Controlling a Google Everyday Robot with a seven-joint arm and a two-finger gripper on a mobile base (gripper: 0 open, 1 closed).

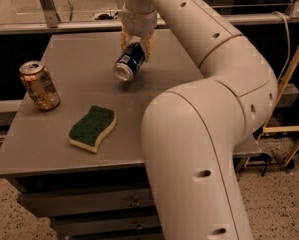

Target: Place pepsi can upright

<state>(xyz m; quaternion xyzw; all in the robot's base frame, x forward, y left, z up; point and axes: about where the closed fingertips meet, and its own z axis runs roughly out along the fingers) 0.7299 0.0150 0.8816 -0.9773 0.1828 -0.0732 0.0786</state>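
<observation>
The pepsi can (129,61), dark blue with white markings and a silver end facing the camera, is tilted on its side and held just above the grey table (79,119) near its far middle. My gripper (136,43) hangs from the white arm above the can, its fingers closed on the can's far end. The can's far end is hidden by the fingers.
An orange-gold can (39,85) stands upright at the table's left. A green and yellow sponge (93,128) lies near the front. My large white arm (209,134) covers the table's right side. Drawers (89,204) sit below the table top.
</observation>
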